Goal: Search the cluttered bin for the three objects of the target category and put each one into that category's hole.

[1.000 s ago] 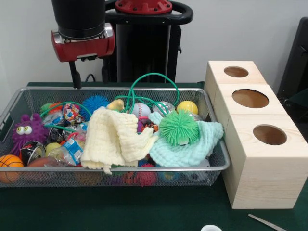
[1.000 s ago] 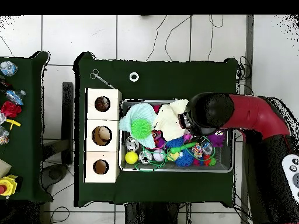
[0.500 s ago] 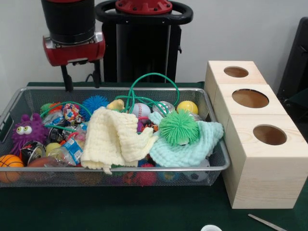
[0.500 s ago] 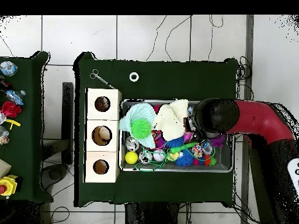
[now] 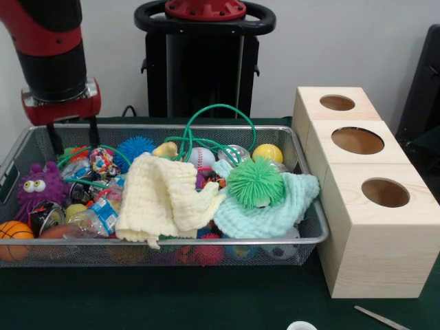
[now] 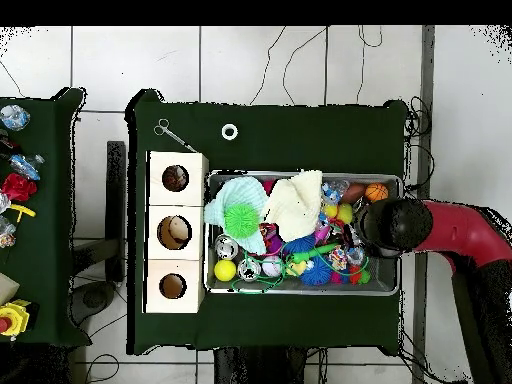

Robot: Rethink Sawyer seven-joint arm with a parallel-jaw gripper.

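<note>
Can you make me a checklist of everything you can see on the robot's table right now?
Surface: green table, mostly bare in front of the bin.
Job's things: wire bin full of toys; wooden box with three round holes beside it.
Clutter: yellow cloth, mint cloth with a green spiky ball on top, purple monster toy, small basketball, baseball, yellow ball.
Gripper: gripper open, fingers down at the bin's end near the purple monster toy, holding nothing.
Cables: green cord looping up out of the bin.
Surroundings: second table with small toys; scissors and a white ring on the green table.
</note>
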